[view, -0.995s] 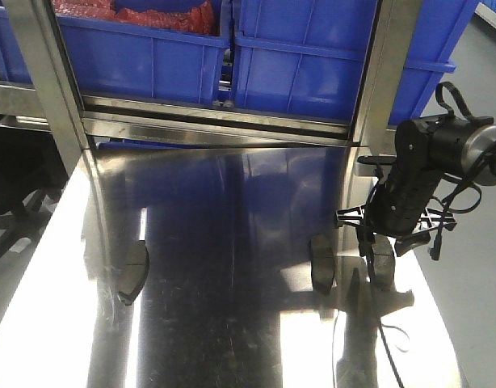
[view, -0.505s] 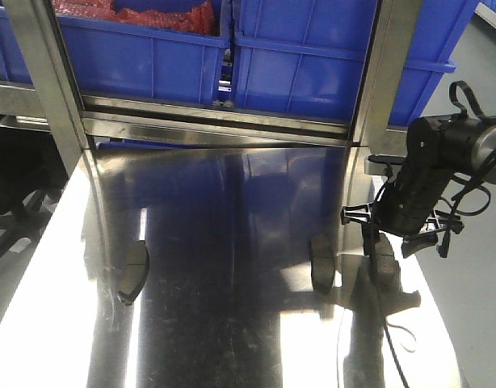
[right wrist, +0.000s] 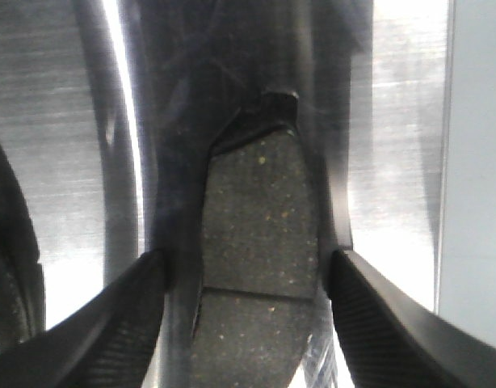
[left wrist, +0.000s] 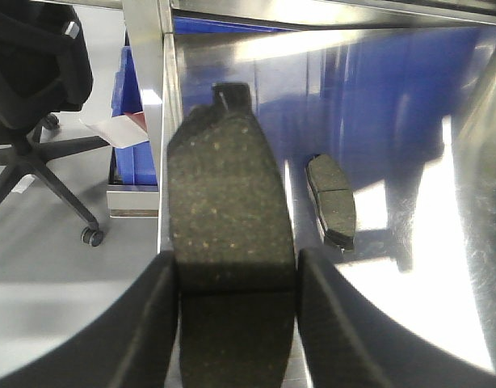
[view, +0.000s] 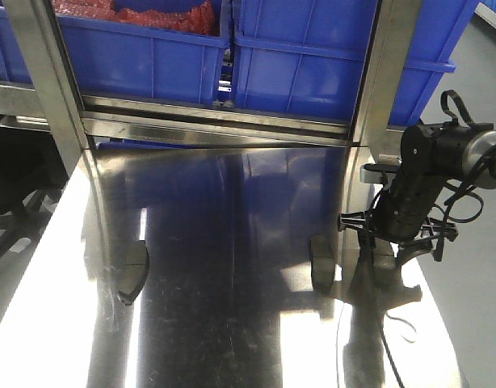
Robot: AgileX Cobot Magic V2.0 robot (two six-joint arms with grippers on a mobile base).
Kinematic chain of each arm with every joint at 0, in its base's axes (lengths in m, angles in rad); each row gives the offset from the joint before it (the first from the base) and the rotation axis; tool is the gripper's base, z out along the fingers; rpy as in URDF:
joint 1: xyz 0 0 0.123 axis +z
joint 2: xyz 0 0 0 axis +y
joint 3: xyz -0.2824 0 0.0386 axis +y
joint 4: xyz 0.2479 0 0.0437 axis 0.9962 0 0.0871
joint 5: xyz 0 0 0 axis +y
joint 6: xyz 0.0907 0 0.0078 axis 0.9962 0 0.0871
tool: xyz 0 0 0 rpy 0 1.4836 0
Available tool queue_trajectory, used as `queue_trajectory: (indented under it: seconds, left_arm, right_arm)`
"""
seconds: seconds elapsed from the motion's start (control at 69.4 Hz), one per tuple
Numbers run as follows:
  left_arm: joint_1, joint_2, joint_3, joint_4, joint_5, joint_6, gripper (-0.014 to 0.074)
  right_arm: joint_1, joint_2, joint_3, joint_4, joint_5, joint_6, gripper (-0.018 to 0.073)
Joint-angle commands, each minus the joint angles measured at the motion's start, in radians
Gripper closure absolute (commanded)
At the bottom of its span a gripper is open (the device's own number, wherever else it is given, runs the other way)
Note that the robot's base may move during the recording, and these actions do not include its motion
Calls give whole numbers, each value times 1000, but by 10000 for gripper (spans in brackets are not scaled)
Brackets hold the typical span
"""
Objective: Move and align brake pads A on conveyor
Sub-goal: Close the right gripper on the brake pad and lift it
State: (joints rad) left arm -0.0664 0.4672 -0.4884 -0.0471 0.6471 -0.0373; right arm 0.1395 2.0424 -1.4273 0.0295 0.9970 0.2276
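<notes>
One brake pad (right wrist: pixel 260 218) lies flat on the steel table (right wrist: pixel 54 121), centred between the right pincer's (right wrist: pixel 246 271) spread fingers, which straddle it untouched, likely lined up for a grab. The left pincer (left wrist: pixel 236 271) pinches a second pad (left wrist: pixel 228 186) by its edges (apparently lifted clear); a third pad (left wrist: pixel 330 200) lies ahead of it.
</notes>
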Motion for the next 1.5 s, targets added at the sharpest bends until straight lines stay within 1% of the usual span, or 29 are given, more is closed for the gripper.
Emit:
queue_trajectory:
  seconds: [0.0,0.13,0.245,0.591,0.692,0.75,0.894,1.009,1.168,1.297,1.398,1.485]
  left_arm:
    - [-6,4,-31,-8,-87,-11,604]
    - [-6,4,-31,-8,-87,-11,604]
    - [-6,4,-31,-8,-87,-11,604]
    - [-6,4,-31,-8,-87,-11,604]
    - [-6,4,-31,-8,-87,-11,604]
    - [-6,4,-31,-8,-87,-11,604]
    - [-6,4,-31,-8,-87,-11,604]
    - [-6,4,-31,-8,-87,-11,604]
    - [-6,4,-31,-8,-87,-11,604]
    - [-6,4,-31,-8,-87,-11,604]
    - [-6,4,-31,-8,-87,-11,604]
    - [-6,4,-31,-8,-87,-11,604]
  right_arm:
    - [-6,-51,-29,-5,-18,-6,125]
    - [-6,-51,-29,-5,-18,-6,158]
    - [-6,-51,-29,-5,-12,-6,210]
    - [-6,-51,-29,-15,-3,-6,459]
    - [-6,-51,-29,-24,-3,-6,514]
    - [-6,-55,-29,-29,-5,-7,531]
    - [-7,-83,-29,-29,-18,-40,540]
    - [-10,-122,-29,-29,-6,-115,538]
    - [-40,-203,-17,-15,-9,-146,536]
    - [-76,-304,46,-13,-62,-195,535]
    - [-106,-401,132,-13,-125,-236,535]
    - [-117,-483,203,-13,-175,-258,535]
